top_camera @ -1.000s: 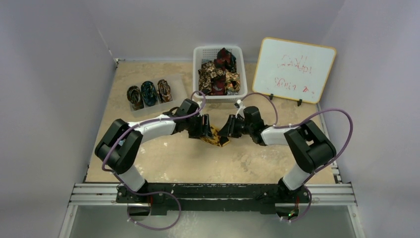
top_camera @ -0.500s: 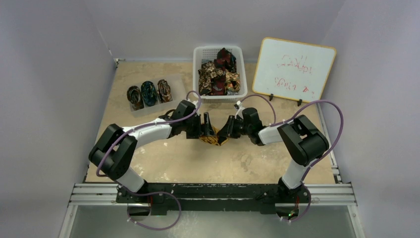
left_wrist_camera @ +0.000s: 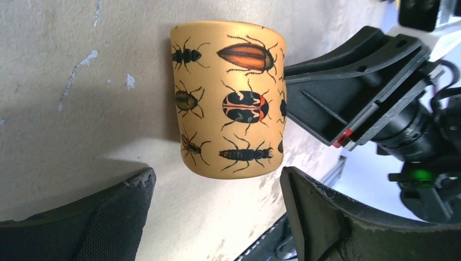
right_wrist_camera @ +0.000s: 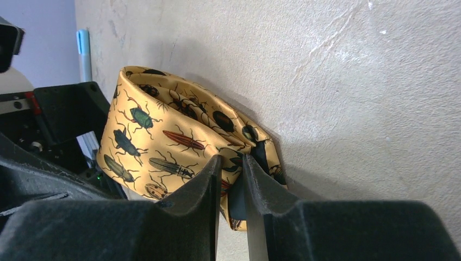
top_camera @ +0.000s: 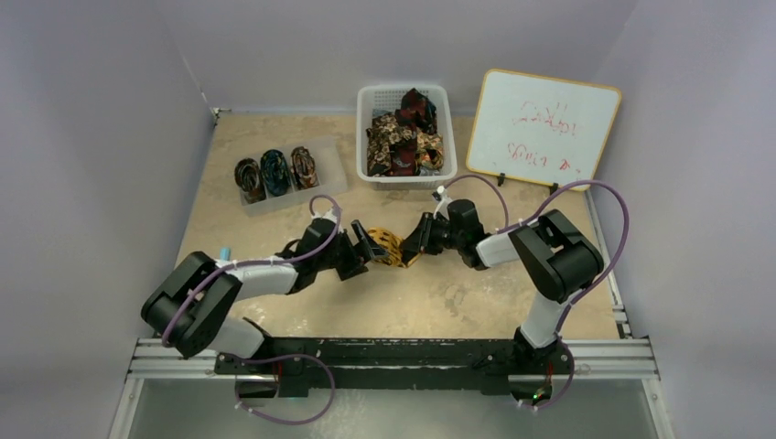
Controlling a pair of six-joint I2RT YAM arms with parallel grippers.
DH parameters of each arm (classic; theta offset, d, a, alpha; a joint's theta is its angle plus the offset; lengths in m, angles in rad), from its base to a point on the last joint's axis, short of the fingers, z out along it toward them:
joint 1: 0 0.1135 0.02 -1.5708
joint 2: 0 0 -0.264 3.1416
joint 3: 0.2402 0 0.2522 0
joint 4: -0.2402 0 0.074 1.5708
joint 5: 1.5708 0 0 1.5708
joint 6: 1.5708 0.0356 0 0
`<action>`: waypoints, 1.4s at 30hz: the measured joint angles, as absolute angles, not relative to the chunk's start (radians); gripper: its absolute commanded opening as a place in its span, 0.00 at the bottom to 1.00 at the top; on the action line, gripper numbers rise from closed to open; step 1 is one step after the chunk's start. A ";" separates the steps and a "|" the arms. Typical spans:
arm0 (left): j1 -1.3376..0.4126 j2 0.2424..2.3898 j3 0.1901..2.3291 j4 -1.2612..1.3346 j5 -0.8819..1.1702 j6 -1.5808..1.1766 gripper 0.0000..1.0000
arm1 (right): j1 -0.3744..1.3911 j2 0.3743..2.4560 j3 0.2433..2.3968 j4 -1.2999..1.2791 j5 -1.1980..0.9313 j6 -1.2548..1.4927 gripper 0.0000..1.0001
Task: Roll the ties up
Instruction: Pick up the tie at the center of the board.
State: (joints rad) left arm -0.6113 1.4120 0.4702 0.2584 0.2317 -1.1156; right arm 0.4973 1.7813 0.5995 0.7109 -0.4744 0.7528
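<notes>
From above, the rolled golden-yellow beetle-printed fabric tie (top_camera: 386,248) is seen in the middle of the sandy table (top_camera: 458,297), with the left claw (top_camera: 366,249) at its 9 o'clock and the right claw (top_camera: 414,245) at its 3 o'clock. In the left wrist view, the left claw (left_wrist_camera: 215,185) is spread apart, and the tie (left_wrist_camera: 225,98) is seen untouched at 12 o'clock. In the right wrist view, the right claw (right_wrist_camera: 231,171) is clamped on the tie's (right_wrist_camera: 157,144) fold.

Whiteboard (top_camera: 544,128) (red scribbles) propped just beside white basket (top_camera: 380,91)
</notes>
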 measured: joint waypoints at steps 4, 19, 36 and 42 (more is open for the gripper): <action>-0.612 1.458 0.377 0.516 0.230 -1.243 0.86 | 0.497 1.782 0.597 0.717 -0.474 0.753 0.23; -0.662 1.794 0.310 1.169 0.192 -1.406 0.89 | 0.497 1.794 0.584 0.757 -0.489 0.767 0.23; -0.686 1.798 0.392 1.008 0.125 -1.386 0.42 | 0.496 1.784 0.537 0.815 -0.493 0.786 0.23; -0.690 1.737 0.434 0.830 0.102 -1.335 0.33 | 0.496 1.755 0.527 0.778 -0.518 0.785 0.33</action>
